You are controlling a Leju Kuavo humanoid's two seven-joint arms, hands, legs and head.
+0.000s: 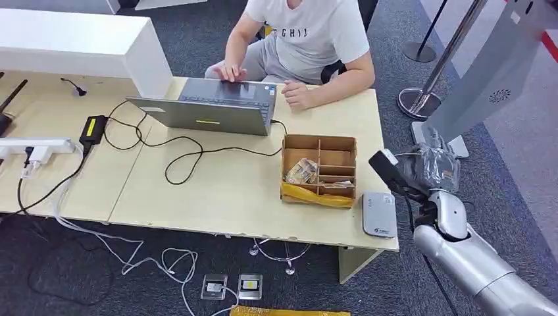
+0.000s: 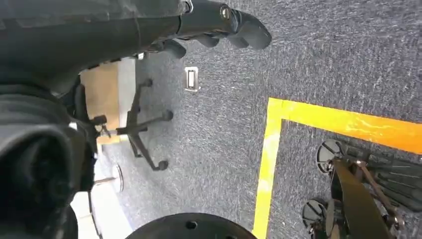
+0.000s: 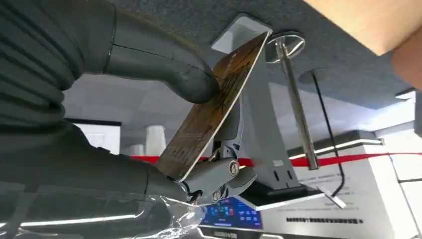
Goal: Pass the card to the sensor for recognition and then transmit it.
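Note:
My right hand (image 1: 431, 168) hangs just past the table's right edge, beyond the grey flat sensor (image 1: 380, 214) that lies by the front right corner. In the right wrist view the thumb (image 3: 191, 82) and fingers (image 3: 219, 174) pinch a brownish card (image 3: 214, 107) by its faces, its far end sticking out free. My left hand (image 2: 219, 22) hangs over the carpet with its dark fingers loosely bent and nothing in them.
A compartmented cardboard box (image 1: 320, 169) stands just left of the sensor. A person (image 1: 299, 39) sits at the far side, typing on a laptop (image 1: 210, 106). Cables (image 1: 164, 148) trail across the table. A grey kiosk (image 1: 483, 82) and a barrier post (image 1: 421, 99) stand to the right.

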